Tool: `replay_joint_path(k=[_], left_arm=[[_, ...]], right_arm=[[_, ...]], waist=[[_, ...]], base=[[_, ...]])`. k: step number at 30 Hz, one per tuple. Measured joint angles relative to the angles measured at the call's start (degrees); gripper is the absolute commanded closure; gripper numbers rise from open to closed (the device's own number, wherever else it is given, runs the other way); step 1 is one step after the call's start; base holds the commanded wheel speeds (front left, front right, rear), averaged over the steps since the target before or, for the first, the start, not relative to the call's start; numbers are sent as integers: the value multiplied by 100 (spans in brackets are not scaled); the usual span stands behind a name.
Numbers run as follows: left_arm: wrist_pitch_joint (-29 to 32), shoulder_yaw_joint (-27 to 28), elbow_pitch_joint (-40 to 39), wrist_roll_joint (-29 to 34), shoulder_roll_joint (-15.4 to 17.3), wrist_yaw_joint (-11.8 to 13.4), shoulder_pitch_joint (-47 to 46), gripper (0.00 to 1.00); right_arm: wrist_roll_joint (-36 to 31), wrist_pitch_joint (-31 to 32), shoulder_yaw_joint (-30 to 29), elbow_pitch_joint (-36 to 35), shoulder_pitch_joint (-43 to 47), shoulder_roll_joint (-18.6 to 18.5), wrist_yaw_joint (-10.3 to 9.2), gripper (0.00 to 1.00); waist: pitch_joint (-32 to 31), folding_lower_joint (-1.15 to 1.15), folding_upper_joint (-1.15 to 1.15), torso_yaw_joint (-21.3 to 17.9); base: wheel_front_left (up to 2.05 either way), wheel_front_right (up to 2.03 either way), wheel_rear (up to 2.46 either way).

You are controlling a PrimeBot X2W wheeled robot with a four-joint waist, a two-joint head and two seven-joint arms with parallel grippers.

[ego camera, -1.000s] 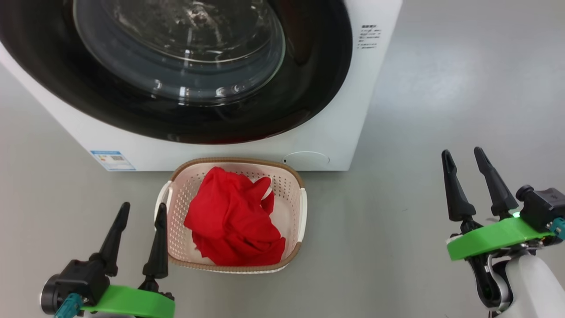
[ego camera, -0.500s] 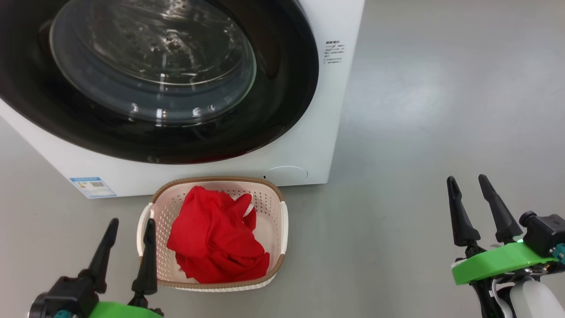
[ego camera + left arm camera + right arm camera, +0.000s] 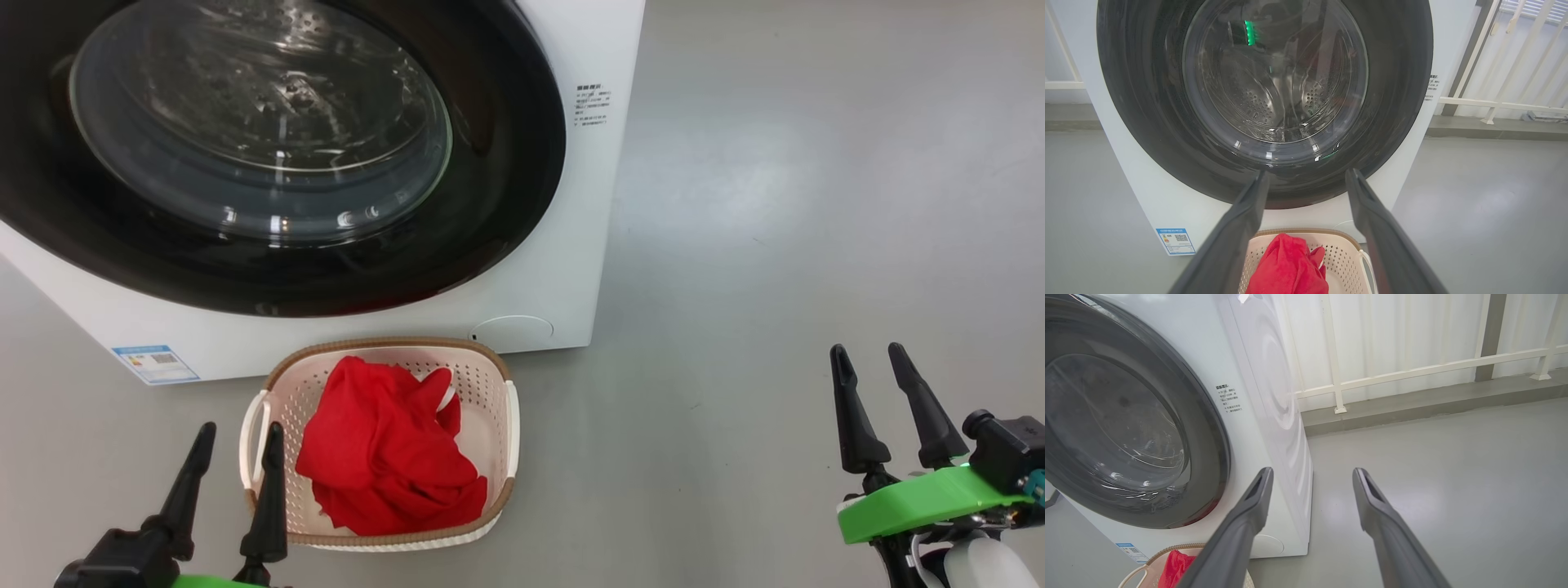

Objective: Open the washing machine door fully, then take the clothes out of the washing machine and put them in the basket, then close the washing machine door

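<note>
One basket [image 3: 483, 398], one washing machine [image 3: 571, 245]

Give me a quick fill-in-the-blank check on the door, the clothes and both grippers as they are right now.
1. The washing machine door is ____.
2. The clothes lying in the basket are ____ in colour.
3. The left gripper and the right gripper both have their fingers ____ and hold nothing.

Missing words: closed; red; open.

Nothing legible: small black printed lines [image 3: 591, 104] on washing machine [image 3: 563, 278] front, 3 o'clock of washing machine door [image 3: 506, 163]; blue sticker [image 3: 155, 364] with QR code, 7 o'clock, print too small
</note>
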Motion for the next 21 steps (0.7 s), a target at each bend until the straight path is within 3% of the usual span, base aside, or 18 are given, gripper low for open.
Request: replay_joint_path(k=[19, 20, 21], left_arm=[[0, 13, -16, 1, -2, 0, -2, 0], [1, 10, -9, 1, -5, 1, -1, 100], [5, 0, 47, 1, -14, 4, 0, 100]], right_arm=[[-48, 0, -4, -19, 105, 15, 0, 0], [-47, 0, -1, -4, 106, 19, 0, 100], [-47, -1, 2, 51, 108, 31, 0, 100]], waist=[[-41, 0, 0, -3], [-44, 0, 0, -4], [-44, 0, 0, -4]], base=[[0, 0, 0], [0, 0, 0], [0, 0, 0]])
